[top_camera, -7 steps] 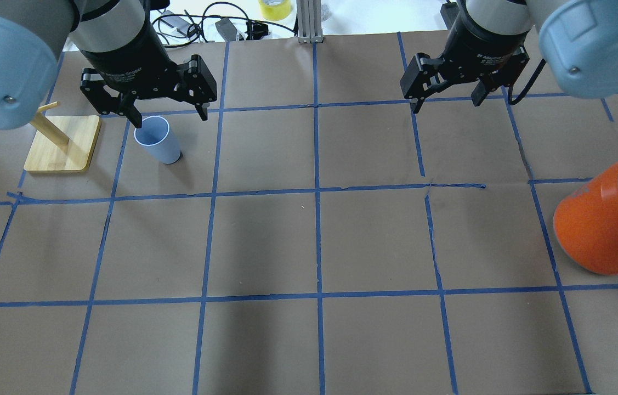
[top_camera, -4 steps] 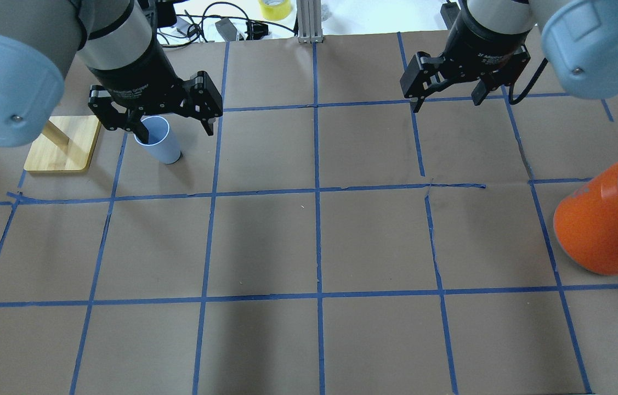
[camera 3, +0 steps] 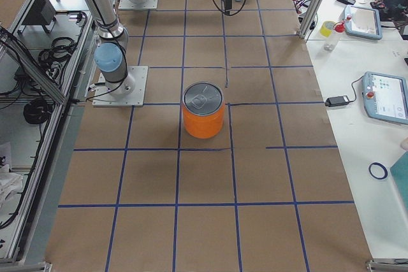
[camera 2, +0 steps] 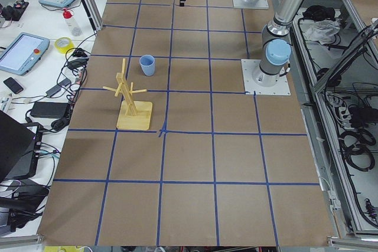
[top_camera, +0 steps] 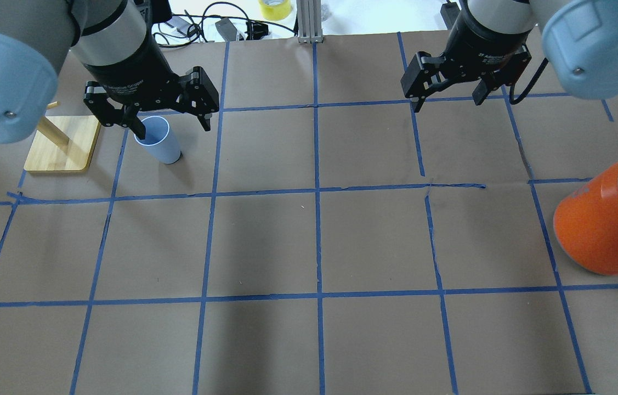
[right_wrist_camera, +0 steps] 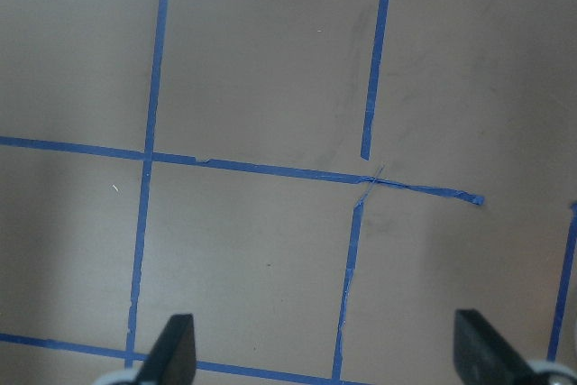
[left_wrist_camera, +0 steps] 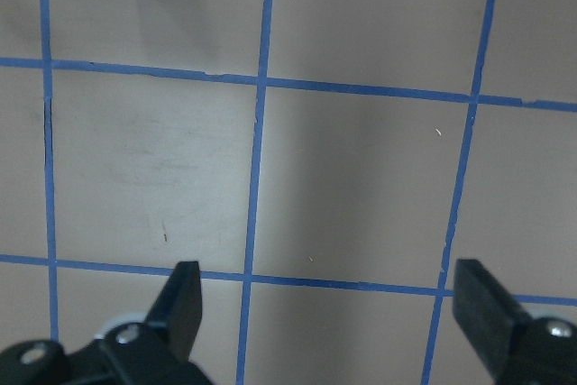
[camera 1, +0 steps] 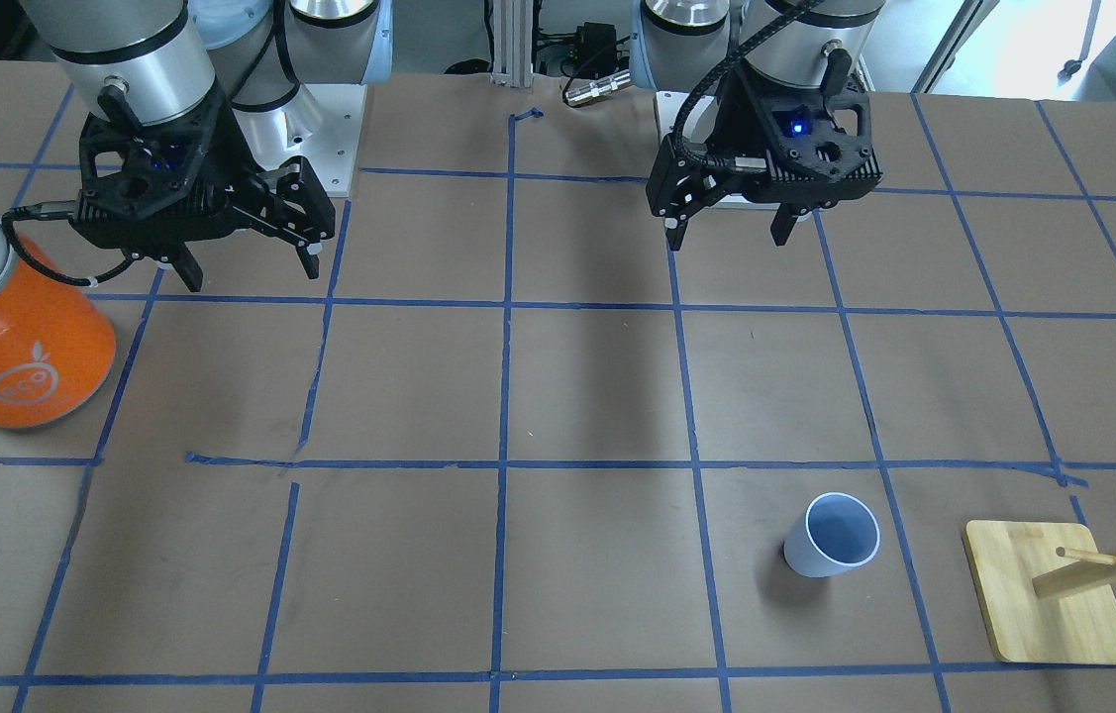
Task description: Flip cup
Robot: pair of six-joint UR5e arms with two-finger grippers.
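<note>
Left gripper (camera 1: 727,240) spread, upright cup (camera 1: 832,536) well apart

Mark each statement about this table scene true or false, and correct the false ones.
1. The cup stands mouth up. True.
2. The left gripper is shut on the cup. False: it is open and well apart from the cup.
3. The right gripper is open and holds nothing. True.
4. The orange can lies on its side. False: it stands upright.
5. A wooden rack stands beside the cup. True.
</note>
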